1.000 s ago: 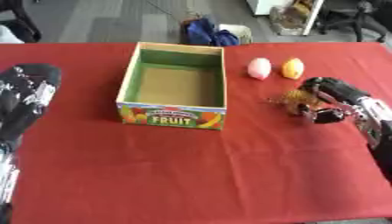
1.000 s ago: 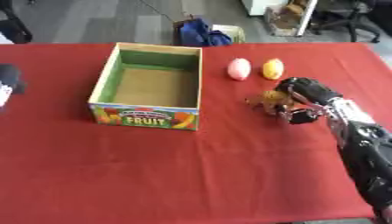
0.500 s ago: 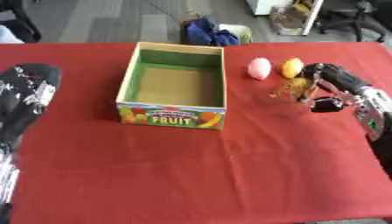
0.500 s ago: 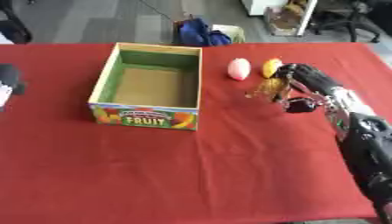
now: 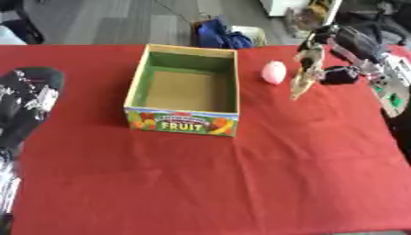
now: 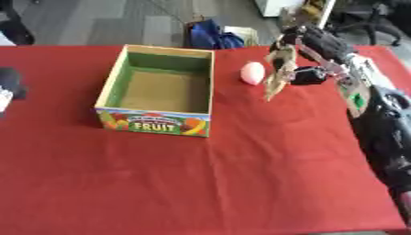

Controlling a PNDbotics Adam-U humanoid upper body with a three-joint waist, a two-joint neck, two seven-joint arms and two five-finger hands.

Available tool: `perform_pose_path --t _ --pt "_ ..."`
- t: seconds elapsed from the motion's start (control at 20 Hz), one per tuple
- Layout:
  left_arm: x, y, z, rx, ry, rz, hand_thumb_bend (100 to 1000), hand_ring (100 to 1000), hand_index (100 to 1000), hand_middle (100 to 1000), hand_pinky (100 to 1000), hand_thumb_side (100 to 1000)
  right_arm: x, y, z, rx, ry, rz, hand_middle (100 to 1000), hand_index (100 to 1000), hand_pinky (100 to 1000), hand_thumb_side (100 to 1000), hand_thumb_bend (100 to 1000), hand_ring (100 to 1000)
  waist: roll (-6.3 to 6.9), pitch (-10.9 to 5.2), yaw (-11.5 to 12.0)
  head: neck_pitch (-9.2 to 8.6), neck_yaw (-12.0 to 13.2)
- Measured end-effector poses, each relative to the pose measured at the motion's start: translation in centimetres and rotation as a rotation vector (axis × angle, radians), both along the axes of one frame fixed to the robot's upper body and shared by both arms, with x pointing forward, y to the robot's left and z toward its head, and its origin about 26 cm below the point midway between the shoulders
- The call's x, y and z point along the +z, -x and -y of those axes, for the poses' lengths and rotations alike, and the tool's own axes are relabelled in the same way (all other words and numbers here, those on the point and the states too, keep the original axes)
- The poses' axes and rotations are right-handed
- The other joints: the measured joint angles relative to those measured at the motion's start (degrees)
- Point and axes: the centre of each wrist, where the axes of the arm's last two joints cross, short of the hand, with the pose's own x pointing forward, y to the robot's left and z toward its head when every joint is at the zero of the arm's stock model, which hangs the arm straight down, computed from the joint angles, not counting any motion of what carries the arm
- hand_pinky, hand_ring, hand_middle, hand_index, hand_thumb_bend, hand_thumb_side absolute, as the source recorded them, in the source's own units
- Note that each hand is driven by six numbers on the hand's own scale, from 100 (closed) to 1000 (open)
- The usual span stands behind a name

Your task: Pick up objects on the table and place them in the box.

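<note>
Moved: right hand (image 6: 309, 50) now raised off worktop (image 5: 241, 183); fingers gripping tan object (image 6: 277, 78)
Left hand (image 5: 24, 98): blurred; fingers' state unclear
Box (image 5: 186, 89): beside pink fruit (image 5: 274, 72)

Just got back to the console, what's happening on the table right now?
The right hand is raised over the red table, fingers curled on a slim tan-brown object that hangs beside the pink egg-shaped fruit. The green-lined cardboard fruit box looks empty. The left hand rests at the left edge.
</note>
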Motion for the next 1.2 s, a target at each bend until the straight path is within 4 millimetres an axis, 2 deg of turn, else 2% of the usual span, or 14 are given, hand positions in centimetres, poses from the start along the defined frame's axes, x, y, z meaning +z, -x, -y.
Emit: perform_pose_path --t 0.3,0.7,0.9,1.2 --pt "0.3 -0.2 0.2 -0.01 -0.001 0.011 431 623 687 596 682 463 1.4 -0.8 -2.9 0.061 -0.01 0.015 558 701 800 100 100 662 -0.27 0.03 1.63 -0.52 -0.74" --pt "0.9 -0.5 0.8 -0.043 -0.006 0.024 433 623 687 595 681 460 3.9 -1.5 -7.0 0.117 -0.039 0.042 551 701 798 100 100 657 -0.28 0.9 4.96 -2.07 -2.28" --pt "1.3 -0.7 1.2 -0.064 -0.009 0.034 428 623 687 595 681 466 3.4 -1.7 -8.2 0.124 -0.042 0.017 548 702 797 100 100 655 -0.29 1.8 6.78 -2.98 -3.32" --pt "1.6 -0.8 1.7 -0.086 -0.006 0.045 432 622 687 595 681 463 1.1 -1.9 -9.8 0.116 -0.024 -0.051 556 716 797 100 100 660 -0.1 2.78 8.48 -3.78 -4.45"
